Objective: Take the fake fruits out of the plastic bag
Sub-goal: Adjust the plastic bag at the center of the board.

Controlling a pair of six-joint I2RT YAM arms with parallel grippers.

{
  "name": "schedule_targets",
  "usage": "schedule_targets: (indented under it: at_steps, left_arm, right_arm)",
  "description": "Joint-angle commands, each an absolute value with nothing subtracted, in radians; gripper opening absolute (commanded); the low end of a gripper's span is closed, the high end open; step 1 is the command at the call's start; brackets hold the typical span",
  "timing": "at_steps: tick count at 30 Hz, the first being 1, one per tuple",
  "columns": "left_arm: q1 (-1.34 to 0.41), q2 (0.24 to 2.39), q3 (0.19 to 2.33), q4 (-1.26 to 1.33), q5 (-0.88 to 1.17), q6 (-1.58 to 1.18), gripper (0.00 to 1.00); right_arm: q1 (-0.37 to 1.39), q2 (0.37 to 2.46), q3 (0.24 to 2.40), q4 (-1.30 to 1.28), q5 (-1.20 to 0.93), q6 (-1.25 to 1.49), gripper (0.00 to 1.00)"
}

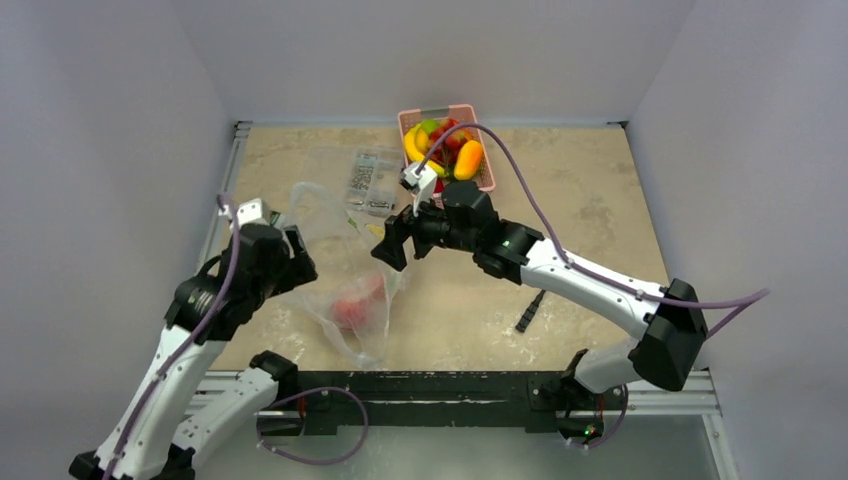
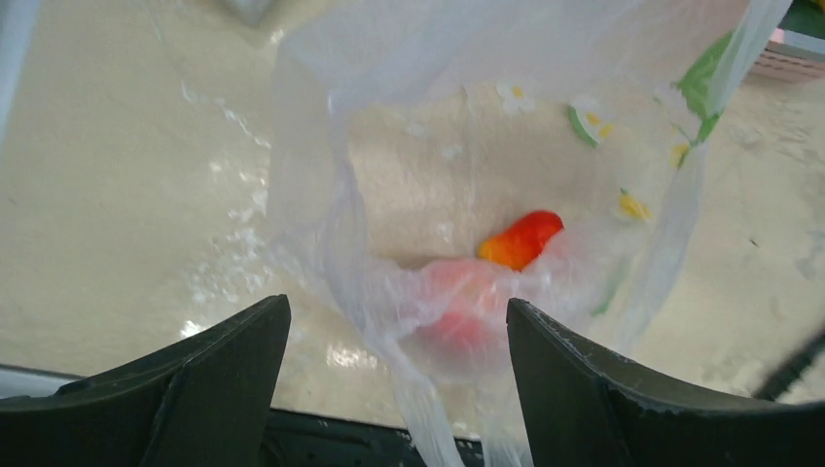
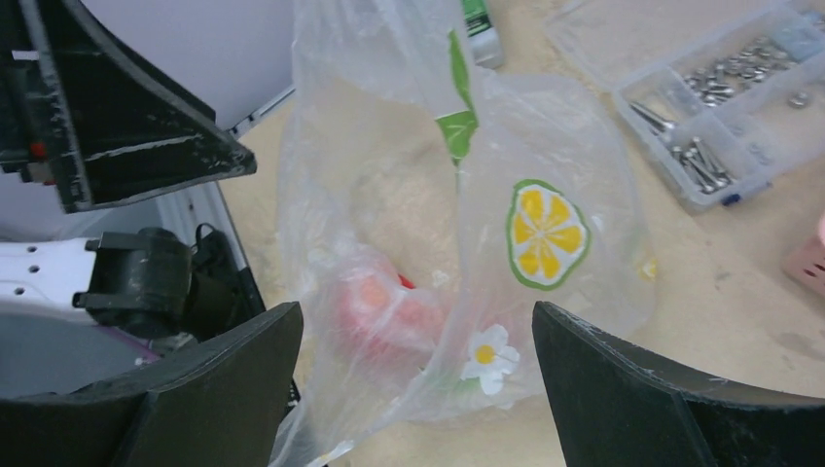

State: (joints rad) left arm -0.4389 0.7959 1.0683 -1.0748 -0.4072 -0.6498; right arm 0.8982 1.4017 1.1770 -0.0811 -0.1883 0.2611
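1. Left gripper: jaws stand wide apart, clamping nothing; film of the plastic bag runs between them.
2. Right gripper: jaws spread wide, poised over the bag.
3. Fake fruits, red and orange-red, lie inside the bag on the table, between both arms.

Pale walls around beige mottled tabletop

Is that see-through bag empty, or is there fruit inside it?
Not empty: red fruits show through the plastic bag from above, and the left wrist view shows a red-orange fruit inside it.
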Motion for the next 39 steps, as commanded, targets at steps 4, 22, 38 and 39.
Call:
schedule_targets:
  at_steps: [4,22,38,39]
  left_arm:
    - [-0.435,0.573,0.949,-1.253,-0.100,-1.028,0.80]
    - [-0.436,0.630,0.618,-1.059,-0.021,-1.540,0.84]
    - [-0.436,0.440,0.470,-1.122,0.015,-1.643,0.82]
    - [-0.435,0.431,0.477,-1.133,0.005,-1.643,0.82]
  right_arm:
    - [0.952,1.524,1.223,0.015,-0.353,0.256,0.88]
    - [1.062,1.827,1.416,-0.074,-0.354,-0.092,0.98]
    - [1.062,1.725,1.182,-0.070,-0.389,-0.076,0.43]
    - [1.063,1.697,1.153,-0.043,-0.375,-0.065,0.37]
